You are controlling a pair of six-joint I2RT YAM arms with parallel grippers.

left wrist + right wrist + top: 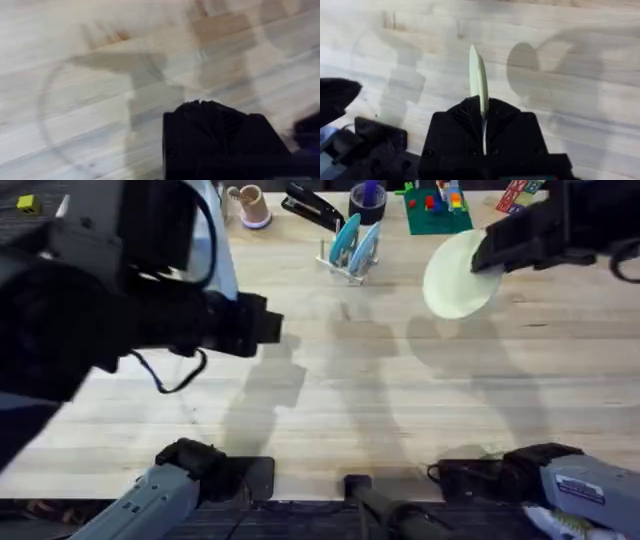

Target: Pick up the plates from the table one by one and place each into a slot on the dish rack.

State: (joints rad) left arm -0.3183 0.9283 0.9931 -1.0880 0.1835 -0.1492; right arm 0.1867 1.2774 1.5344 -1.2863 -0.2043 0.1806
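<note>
Looming dark under the overhead camera, the left arm hangs above the table — the left gripper is shut. Right gripper is clamped on the cream plate, held edge-up off the table, right of the rack — two blue plates stand in it.

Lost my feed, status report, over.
Right gripper shut on cream plate, airborne. Two blue plates in dish rack. Left gripper shut, empty. Path clear.
</note>
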